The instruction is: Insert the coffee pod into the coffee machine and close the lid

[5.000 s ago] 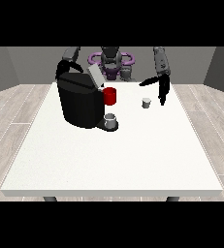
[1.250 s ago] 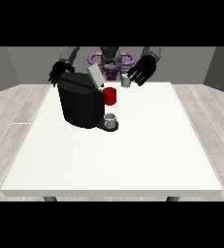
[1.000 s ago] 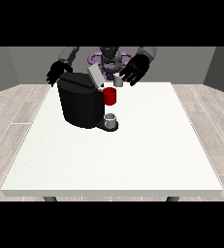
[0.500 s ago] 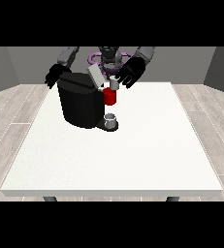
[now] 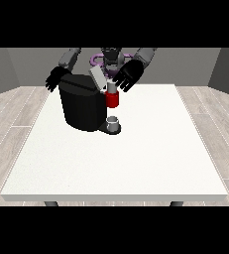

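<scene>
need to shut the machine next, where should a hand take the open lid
Take the lid at its raised free end, coming from above and behind. It stands tilted up over the machine, hinged low near the red part, so pushing its raised end up and over to the right, down onto the red part, should swing it shut. The hand at the view's right hovers beside it.

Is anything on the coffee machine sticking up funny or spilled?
Nothing is spilled. The coffee machine's grey lid sticks up tilted, not closed. The hand at the view's right is just above the red part.
</scene>
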`<state>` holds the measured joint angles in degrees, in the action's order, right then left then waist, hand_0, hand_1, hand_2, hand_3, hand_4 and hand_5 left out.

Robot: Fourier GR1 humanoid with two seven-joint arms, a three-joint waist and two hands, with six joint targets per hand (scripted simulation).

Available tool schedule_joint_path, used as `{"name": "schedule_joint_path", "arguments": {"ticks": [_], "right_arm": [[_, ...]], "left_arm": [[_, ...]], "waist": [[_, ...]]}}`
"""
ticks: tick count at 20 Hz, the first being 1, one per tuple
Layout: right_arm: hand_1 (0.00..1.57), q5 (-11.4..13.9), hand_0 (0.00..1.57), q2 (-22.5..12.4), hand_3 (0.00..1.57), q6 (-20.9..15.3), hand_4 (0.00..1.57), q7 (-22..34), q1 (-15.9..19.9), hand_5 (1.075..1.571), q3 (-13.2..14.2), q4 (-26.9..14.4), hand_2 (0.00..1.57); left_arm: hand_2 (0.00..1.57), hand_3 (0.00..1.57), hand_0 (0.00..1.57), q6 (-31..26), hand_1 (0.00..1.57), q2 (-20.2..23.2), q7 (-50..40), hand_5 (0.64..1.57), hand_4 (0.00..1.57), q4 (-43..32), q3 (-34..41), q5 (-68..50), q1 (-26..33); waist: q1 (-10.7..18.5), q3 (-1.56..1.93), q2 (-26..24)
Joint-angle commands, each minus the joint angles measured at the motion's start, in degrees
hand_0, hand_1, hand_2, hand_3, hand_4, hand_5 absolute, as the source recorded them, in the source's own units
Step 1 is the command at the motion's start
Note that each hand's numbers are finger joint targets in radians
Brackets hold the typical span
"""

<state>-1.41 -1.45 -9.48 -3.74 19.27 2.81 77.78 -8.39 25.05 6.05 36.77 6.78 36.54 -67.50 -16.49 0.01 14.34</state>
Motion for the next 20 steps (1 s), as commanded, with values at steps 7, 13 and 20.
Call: {"name": "schedule_joint_path", "arguments": {"ticks": [7,13,20], "right_arm": [[0.00,0.8,0.00,0.3,0.00,-1.5,0.50,2.5,1.2,1.571,-0.5,1.7,0.00],[0.00,-1.3,0.00,-2.2,0.00,2.0,0.44,2.4,-1.6,1.571,0.8,1.9,0.00],[0.00,0.8,0.00,0.8,0.00,-1.6,0.43,2.1,-0.1,1.571,-1.2,2.8,0.00]], "left_arm": [[1.27,1.20,1.19,-0.9,1.19,-0.4,0.8,1.571,0.51,-1.5,-0.2,0.8,-0.7],[1.25,1.18,1.19,-0.9,1.19,-0.2,0.0,1.571,0.49,-2.4,0.0,1.3,1.4],[1.27,1.17,1.22,-1.0,1.22,-0.1,0.1,1.571,0.48,-3.4,0.3,1.6,-0.2]], "waist": [[0.2,0.00,0.0],[-0.3,0.00,-1.7],[-0.5,-0.01,0.6]]}}
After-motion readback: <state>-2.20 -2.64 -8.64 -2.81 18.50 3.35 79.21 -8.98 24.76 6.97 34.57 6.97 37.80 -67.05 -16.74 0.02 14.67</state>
